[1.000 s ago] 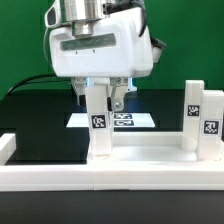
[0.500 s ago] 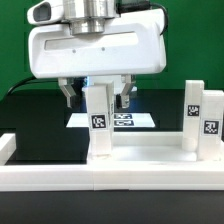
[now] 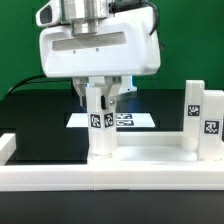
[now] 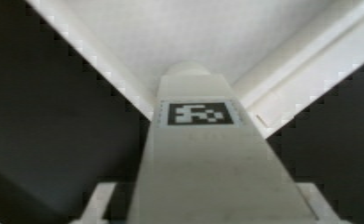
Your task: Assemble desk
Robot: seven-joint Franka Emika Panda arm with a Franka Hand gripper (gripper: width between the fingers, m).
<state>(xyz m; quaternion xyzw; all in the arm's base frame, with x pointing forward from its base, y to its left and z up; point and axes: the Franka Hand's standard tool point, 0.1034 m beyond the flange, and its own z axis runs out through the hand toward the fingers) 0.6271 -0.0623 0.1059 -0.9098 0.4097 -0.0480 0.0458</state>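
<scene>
A white leg post stands upright on the white tabletop panel, its tag facing the camera. My gripper has come down over the post's top, one finger against each side, shut on it. In the wrist view the leg post runs straight away from the gripper, and the pale fingers flank it at the frame's edge. Beyond the post, the tabletop panel shows white. Two more leg posts stand at the exterior view's right.
A long white barrier wall runs across the front. The marker board lies on the black table behind the held post. A green backdrop closes the rear.
The fingers stood wide apart either side of the post half a second ago; they have since closed in against it. The hand stayed in the same place over the post.
</scene>
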